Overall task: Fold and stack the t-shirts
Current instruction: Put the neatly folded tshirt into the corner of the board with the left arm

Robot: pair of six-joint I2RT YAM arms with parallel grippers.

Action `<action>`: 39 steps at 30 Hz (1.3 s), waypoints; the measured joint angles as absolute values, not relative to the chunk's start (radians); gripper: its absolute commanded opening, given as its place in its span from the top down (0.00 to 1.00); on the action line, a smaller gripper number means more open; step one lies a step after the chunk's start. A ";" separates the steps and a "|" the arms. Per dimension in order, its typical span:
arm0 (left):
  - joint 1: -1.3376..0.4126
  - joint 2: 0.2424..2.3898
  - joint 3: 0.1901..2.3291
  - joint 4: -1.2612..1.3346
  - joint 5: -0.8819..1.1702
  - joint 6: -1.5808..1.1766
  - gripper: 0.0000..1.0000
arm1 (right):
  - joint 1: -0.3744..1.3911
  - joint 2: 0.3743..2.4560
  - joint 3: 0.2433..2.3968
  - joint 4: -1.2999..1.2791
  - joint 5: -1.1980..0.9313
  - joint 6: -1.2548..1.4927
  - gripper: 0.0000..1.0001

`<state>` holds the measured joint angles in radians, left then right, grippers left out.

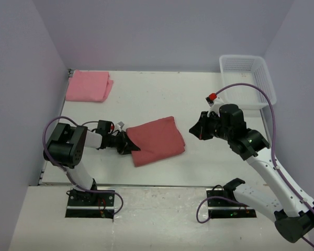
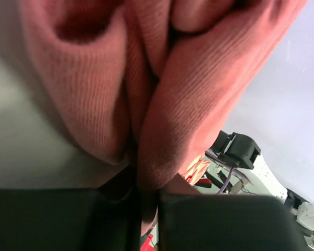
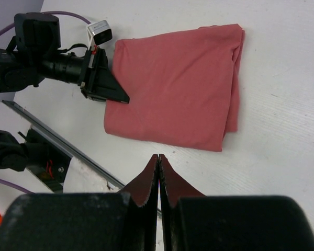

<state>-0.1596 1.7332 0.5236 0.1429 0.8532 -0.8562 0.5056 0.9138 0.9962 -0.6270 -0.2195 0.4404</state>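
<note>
The brick-red t-shirt [image 1: 158, 140] lies folded in the middle of the table; it also shows in the right wrist view [image 3: 178, 86]. My left gripper [image 1: 130, 144] is shut on the shirt's left edge; in the left wrist view the cloth [image 2: 162, 94] bunches between the jaws. The lighter pink t-shirt [image 1: 89, 86] lies folded at the far left corner. My right gripper [image 1: 195, 129] is shut and empty, held above the table to the right of the red shirt; its closed fingertips [image 3: 158, 157] show in the right wrist view.
A white lattice basket [image 1: 247, 79] stands at the far right corner. Purple walls close in the left, back and right. The table's near edge [image 1: 146, 184] runs in front of the arm bases.
</note>
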 measured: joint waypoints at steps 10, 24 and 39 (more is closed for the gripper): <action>-0.182 1.640 0.592 0.104 0.651 -0.815 1.00 | 0.505 0.914 0.991 -0.626 -0.220 0.441 1.00; -0.186 1.556 1.228 -0.345 0.098 -0.338 1.00 | 0.506 0.960 0.966 -0.598 -0.344 0.452 1.00; -0.178 1.748 1.346 -0.375 0.114 -0.190 1.00 | 0.517 0.982 0.929 -0.595 -0.360 0.447 1.00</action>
<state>-0.1776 1.7477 1.3457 -0.3752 0.1143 -0.1902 0.5171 0.9817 0.9291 -0.5949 -0.3595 0.4469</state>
